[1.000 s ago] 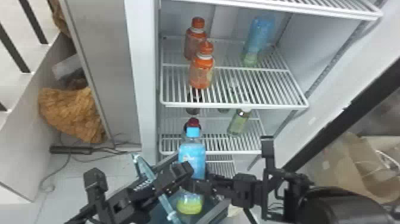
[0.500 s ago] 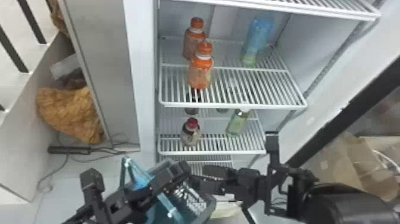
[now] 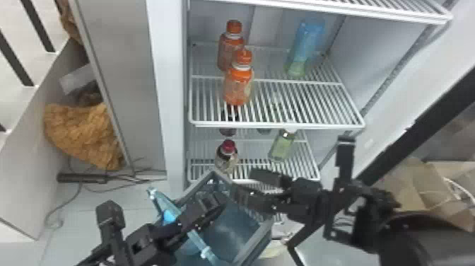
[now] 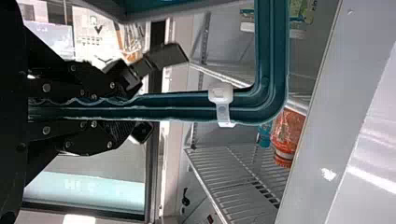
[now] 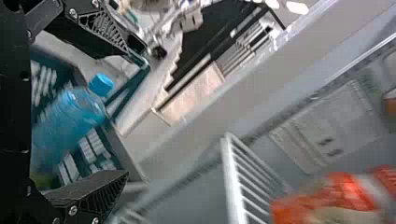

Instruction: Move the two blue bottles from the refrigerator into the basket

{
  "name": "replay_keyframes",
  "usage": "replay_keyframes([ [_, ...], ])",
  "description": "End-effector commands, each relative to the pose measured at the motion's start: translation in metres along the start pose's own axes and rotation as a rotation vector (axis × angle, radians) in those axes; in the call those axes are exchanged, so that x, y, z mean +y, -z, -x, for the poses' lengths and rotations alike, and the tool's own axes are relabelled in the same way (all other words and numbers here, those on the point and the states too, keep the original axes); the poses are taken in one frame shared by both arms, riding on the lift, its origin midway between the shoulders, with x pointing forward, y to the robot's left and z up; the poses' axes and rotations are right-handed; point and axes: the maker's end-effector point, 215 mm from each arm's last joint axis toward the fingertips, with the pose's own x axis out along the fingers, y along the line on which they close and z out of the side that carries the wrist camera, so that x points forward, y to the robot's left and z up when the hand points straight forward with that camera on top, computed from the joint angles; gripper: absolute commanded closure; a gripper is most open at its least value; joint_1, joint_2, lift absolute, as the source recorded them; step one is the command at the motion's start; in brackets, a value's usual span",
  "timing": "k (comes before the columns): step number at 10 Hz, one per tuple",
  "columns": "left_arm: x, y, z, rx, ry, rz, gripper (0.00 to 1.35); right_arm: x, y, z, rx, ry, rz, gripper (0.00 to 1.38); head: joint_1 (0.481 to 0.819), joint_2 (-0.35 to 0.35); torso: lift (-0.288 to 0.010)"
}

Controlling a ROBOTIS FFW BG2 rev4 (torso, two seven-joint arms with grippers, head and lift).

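Note:
One blue bottle (image 3: pixel 305 49) stands at the back right of the refrigerator's shelf. The other blue bottle (image 3: pixel 169 216) is in the teal basket (image 3: pixel 235 226), mostly hidden behind my left gripper (image 3: pixel 212 203). In the left wrist view, my left gripper (image 4: pixel 144 95) is shut on the basket's handle (image 4: pixel 187 106), which passes between its fingers. My right gripper (image 3: pixel 249 187) is open above the basket's right part. From the right wrist, the blue bottle (image 5: pixel 70 121) lies tilted in the basket beyond my right gripper (image 5: pixel 135 121), whose fingers are wide apart.
Two orange bottles (image 3: pixel 238 77) stand at the left of the same wire shelf (image 3: pixel 279 123). A red-capped bottle (image 3: pixel 227 155) and a green bottle (image 3: pixel 281 145) are on the shelf below. Cardboard boxes (image 3: pixel 406 184) are at the right.
The blue bottle, a second ago upright at my right gripper, has dropped down into the basket. My right gripper has let it go. The basket has shifted and tilted, its inside showing more.

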Motion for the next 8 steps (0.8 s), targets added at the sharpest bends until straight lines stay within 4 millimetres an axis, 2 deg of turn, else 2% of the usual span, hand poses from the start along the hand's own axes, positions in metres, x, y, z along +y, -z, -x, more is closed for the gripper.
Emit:
replay_keyframes([
  [1,0.0,0.001,0.001,-0.002,0.0,0.004,1.2,-0.003,-0.026,0.021,-0.044,0.088,0.098,0.15,0.695,-0.198,0.0],
  [4,0.001,0.001,0.002,-0.005,0.0,0.005,1.2,-0.016,-0.066,0.053,-0.144,0.207,0.195,0.16,0.695,-0.257,0.0],
  [7,0.001,0.0,0.005,-0.012,0.001,0.007,1.2,-0.013,-0.101,0.068,-0.254,0.282,0.276,0.16,0.695,-0.294,0.0],
  [8,0.002,0.0,0.006,-0.012,-0.002,0.009,1.2,-0.018,-0.115,0.077,-0.306,0.328,0.304,0.16,0.695,-0.299,0.0],
])
